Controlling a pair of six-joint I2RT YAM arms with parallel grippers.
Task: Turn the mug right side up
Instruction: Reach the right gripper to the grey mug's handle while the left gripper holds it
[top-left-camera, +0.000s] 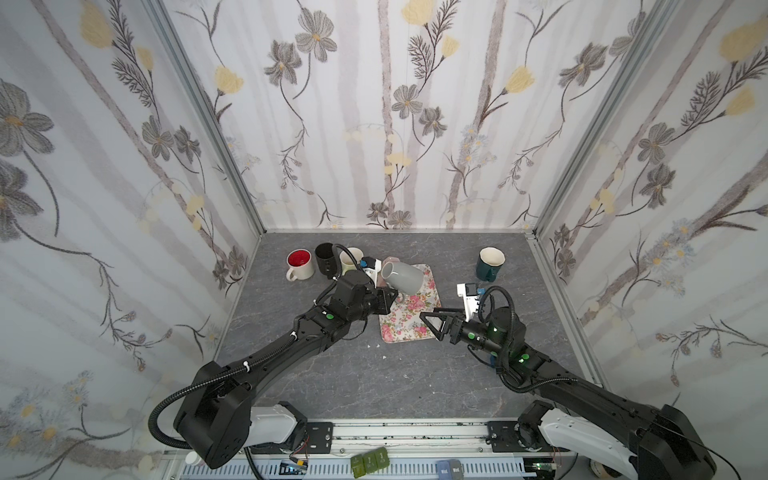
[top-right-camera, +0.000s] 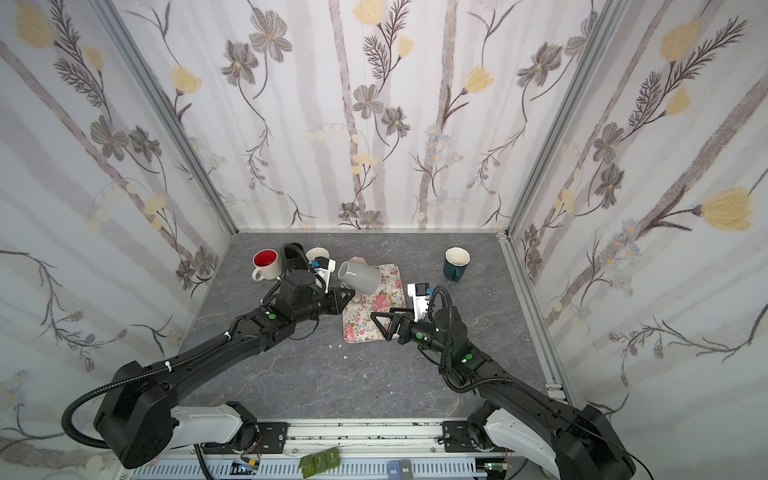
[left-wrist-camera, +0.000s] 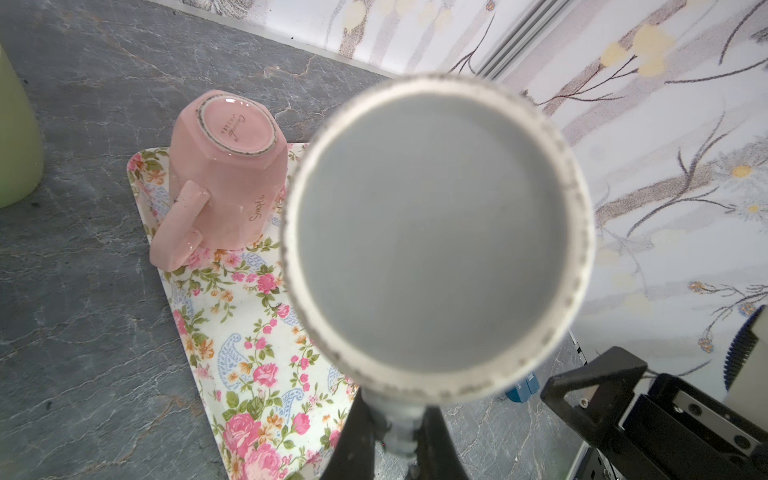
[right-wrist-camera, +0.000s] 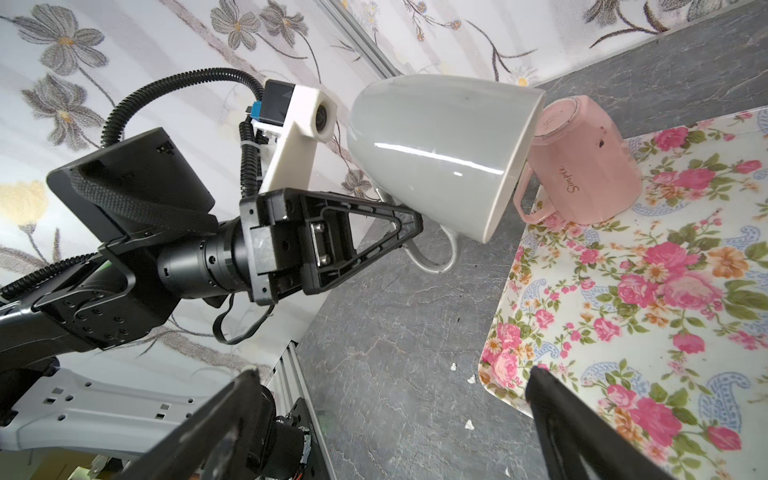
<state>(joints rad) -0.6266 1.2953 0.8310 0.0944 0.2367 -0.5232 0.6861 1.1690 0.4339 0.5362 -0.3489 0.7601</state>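
A grey mug hangs in the air over the far left part of the floral tray. It is tipped about on its side, with its base toward the left wrist camera and its rim facing the right arm. My left gripper is shut on the mug's handle. A pink mug stands upside down on the tray behind it. My right gripper is open and empty at the tray's right edge.
Upright mugs stand at the back: a white one with a red inside, a black one, a pale green one and, far right, a dark green one. Papered walls enclose the grey tabletop on three sides.
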